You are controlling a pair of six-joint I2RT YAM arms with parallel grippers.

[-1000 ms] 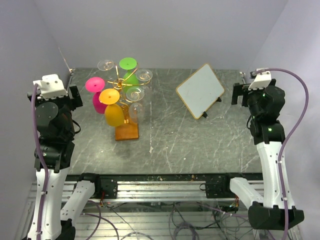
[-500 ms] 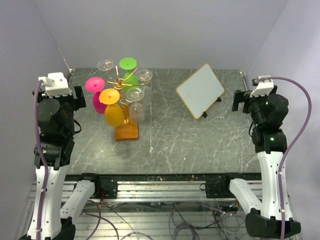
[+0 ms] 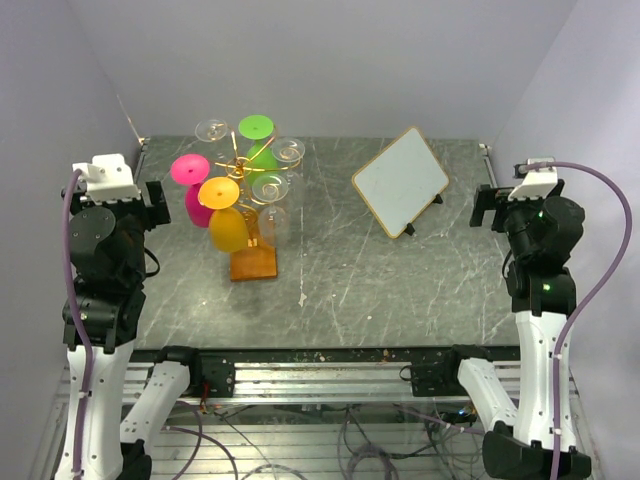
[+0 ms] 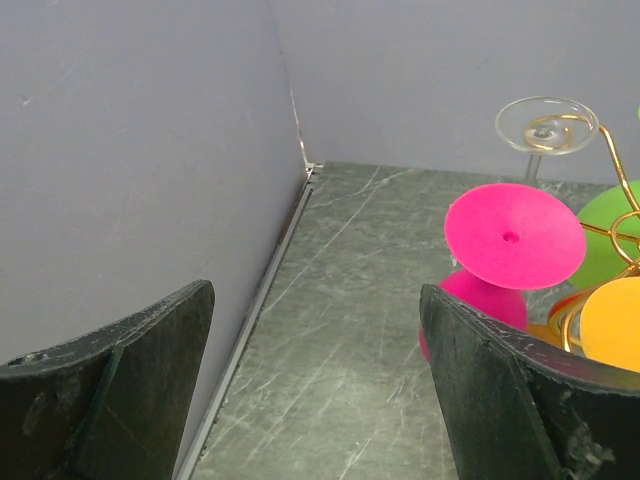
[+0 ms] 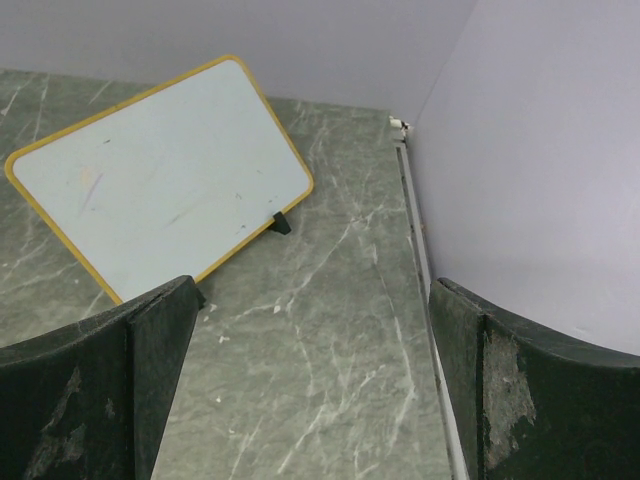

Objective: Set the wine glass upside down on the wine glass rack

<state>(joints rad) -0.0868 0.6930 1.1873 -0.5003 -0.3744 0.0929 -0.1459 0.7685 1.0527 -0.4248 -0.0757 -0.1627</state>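
The grey marbled table (image 3: 400, 290) fills most of the top view, walled by pale panels on three sides. The left arm (image 3: 100, 260) stands folded upright at the table's left edge and the right arm (image 3: 540, 250) likewise at the right edge, both well apart from everything on the surface. A whiteboard (image 3: 400, 180) with a yellow rim leans on its small stand at the far right of the table, one corner pointing toward the back wall. The wine glass rack (image 3: 253, 264), a gold wire tree on an orange-brown block, stands at the far left. Every wine glass in view hangs on it upside down, foot up and bowl down: a pink glass (image 3: 190, 170) on the left, an orange glass (image 3: 218, 192) nearest the arms, a green glass (image 3: 256, 127) at the back, and three clear glasses (image 3: 270, 187) around them. The left claw (image 4: 320, 400) is spread wide with nothing between its dark fingers, and it faces the wall corner with the pink glass just to its right. The right claw (image 5: 310, 390) is also spread wide and holds nothing, and it looks down at bare table beside the whiteboard's lower edge.
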